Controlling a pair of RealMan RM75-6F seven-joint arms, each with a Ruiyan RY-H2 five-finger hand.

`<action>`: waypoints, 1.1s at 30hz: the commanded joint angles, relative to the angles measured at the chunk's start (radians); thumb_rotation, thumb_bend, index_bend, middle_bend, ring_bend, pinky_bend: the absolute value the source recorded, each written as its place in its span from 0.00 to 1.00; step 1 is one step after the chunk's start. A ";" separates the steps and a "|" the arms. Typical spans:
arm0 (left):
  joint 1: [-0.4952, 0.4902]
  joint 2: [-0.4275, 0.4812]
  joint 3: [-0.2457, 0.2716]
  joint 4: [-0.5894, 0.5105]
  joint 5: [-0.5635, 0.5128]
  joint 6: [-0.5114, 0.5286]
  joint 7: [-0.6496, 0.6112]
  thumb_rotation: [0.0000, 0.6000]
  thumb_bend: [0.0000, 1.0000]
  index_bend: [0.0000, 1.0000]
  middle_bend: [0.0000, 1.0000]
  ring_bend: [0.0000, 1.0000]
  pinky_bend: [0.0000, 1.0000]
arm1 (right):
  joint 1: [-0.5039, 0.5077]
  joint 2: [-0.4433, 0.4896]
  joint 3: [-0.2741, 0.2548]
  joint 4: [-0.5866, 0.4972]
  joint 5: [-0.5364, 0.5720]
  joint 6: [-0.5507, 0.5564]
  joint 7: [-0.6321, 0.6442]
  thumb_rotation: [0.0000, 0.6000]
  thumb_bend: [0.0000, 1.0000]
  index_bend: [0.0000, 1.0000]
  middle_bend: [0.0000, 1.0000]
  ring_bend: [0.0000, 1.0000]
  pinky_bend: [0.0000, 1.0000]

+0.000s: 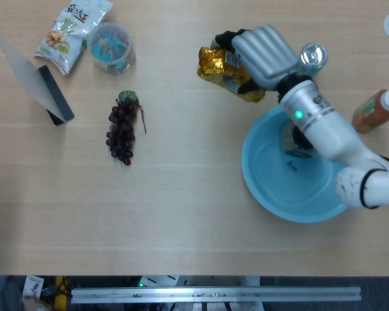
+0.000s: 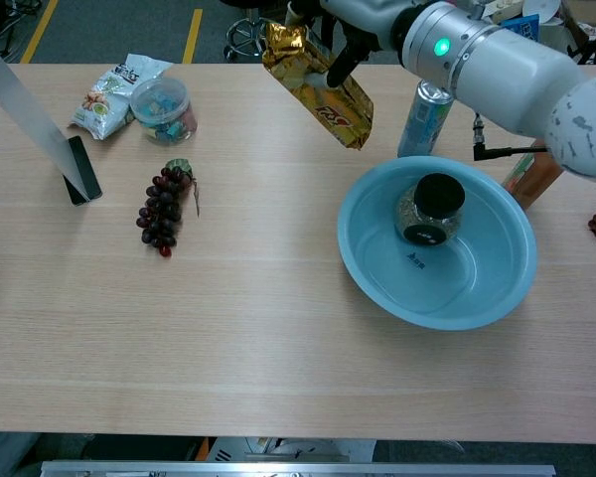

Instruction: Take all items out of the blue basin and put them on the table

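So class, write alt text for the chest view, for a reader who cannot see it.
The right hand holds a gold snack bag above the wooden table, left of the blue basin, where a black-lidded jar remains. Grapes lie further left.

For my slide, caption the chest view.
Right hand holds crinkled gold snack bag above the table; black-lidded jar remains in round blue basin.

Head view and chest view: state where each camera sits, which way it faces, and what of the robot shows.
Head view: high above the table, looking straight down; shows the right hand and its forearm, holding the gold bag beyond the basin.
Chest view: lower, at the near table edge, looking forward and down; shows the same right arm from the side.
Both share the bag, basin, jar, can and grapes. The left hand's fingertips just show at the head view's left edge.
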 commanded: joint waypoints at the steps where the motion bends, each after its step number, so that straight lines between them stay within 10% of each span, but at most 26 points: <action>1: 0.000 0.001 0.000 -0.002 0.002 0.001 0.001 1.00 0.27 0.31 0.31 0.25 0.32 | 0.047 -0.043 -0.006 0.057 0.065 -0.020 -0.045 1.00 0.35 0.44 0.43 0.47 0.64; 12: 0.001 0.001 -0.005 0.002 0.017 0.014 -0.012 1.00 0.27 0.31 0.31 0.25 0.32 | 0.104 -0.052 -0.033 0.097 0.184 -0.084 -0.063 1.00 0.28 0.01 0.18 0.20 0.39; 24: 0.002 -0.038 -0.033 0.039 0.056 0.076 -0.040 1.00 0.27 0.31 0.31 0.25 0.32 | 0.026 0.095 -0.049 -0.100 -0.025 -0.043 0.034 1.00 0.21 0.01 0.20 0.19 0.39; 33: 0.012 -0.075 -0.048 0.097 0.075 0.125 -0.088 1.00 0.27 0.31 0.31 0.25 0.32 | -0.112 0.306 -0.178 -0.303 -0.313 0.016 0.041 1.00 0.17 0.17 0.33 0.28 0.45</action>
